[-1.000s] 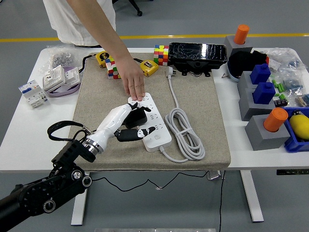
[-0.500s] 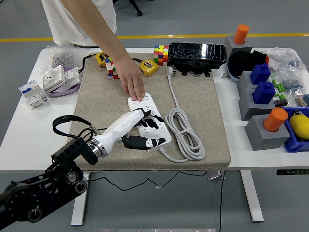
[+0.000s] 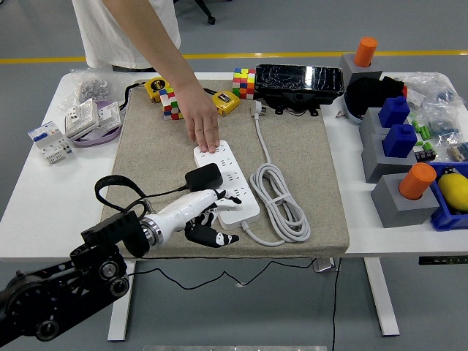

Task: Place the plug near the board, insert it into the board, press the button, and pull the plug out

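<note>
Broadly, a white table (image 3: 44,212) carries a beige mat (image 3: 146,146), and on that mat lies the white power strip (image 3: 227,183), the board of the task. Its long axis runs from the far left toward the near right, slightly slanted, with its grey cable (image 3: 281,201) leaving the near end and coiling in loops to its right, then running up to a white plug head (image 3: 257,108) near the far edge of the mat.

A person stands at the far side; one hand (image 3: 202,128) reaches down with its fingers pressed flat on the strip's far end.

The robot's left arm comes in from the lower left corner, and the left hand (image 3: 208,218) sits at the strip's near left corner. Its white and black fingers are loosely spread and bent, clamped on nothing, their tips at the strip's edge or just over it.

The black plug (image 3: 204,178), a blocky adapter, sits at the strip's left edge near its middle, apart from the hand, its thin black cord trailing left toward the robot's wrist. Whether its pins are seated in a socket cannot be told.

No lettering on the strip or the plug is legible. The right arm is out of view.
</note>
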`<state>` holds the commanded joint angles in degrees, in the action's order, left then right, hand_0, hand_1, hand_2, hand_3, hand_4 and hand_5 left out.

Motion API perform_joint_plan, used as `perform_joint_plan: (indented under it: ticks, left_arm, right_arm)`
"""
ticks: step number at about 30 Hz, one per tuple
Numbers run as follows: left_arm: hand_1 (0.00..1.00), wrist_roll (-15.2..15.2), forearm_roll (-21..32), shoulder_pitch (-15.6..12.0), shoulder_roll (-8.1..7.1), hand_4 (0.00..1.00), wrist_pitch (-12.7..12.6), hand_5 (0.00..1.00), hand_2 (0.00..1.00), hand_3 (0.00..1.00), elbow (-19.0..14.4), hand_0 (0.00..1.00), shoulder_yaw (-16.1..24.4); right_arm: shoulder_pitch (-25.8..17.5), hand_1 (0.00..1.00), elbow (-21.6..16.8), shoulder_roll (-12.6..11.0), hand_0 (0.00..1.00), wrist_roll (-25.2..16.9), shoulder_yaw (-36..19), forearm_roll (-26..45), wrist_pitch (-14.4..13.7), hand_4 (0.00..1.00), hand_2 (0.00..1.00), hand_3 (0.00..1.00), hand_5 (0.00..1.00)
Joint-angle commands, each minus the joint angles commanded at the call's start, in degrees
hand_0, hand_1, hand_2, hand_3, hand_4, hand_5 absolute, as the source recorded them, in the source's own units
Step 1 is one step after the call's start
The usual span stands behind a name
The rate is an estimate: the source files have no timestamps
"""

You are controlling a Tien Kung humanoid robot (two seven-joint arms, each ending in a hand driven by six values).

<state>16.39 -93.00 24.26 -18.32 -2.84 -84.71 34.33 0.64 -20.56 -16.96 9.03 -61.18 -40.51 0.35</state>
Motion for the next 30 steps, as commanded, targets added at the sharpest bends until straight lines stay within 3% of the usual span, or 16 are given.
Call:
perform_joint_plan:
  ticks: [17, 25, 30]
  left_arm:
    - [0.061, 2.06, -0.70, 1.73, 2.94, 0.799, 0.57, 0.266, 0.127, 0.788, 4.10, 0.081, -0.86]
    - [0.061, 4.88, -1.77, 1.28, 2.81, 0.787, 2.28, 0.253, 0.127, 0.776, 4.62, 0.080, -0.97]
    - [0.061, 3.92, -1.20, 1.14, 2.77, 0.783, 2.00, 0.249, 0.127, 0.745, 4.02, 0.080, -0.64]
  right_arm:
    - [-0.05, 0.635, -0.07, 0.18, 0.576, -0.01, -0.66, -0.13, 0.01, 0.898, 0.622, 0.555, 0.426]
    - [-0.17, 0.635, -0.06, 0.28, 0.576, -0.01, -0.74, -0.18, 0.04, 0.898, 0.621, 0.555, 0.426]
    - [-0.08, 0.635, -0.08, 0.26, 0.576, -0.05, -0.89, -0.25, 0.01, 0.897, 0.621, 0.554, 0.425]
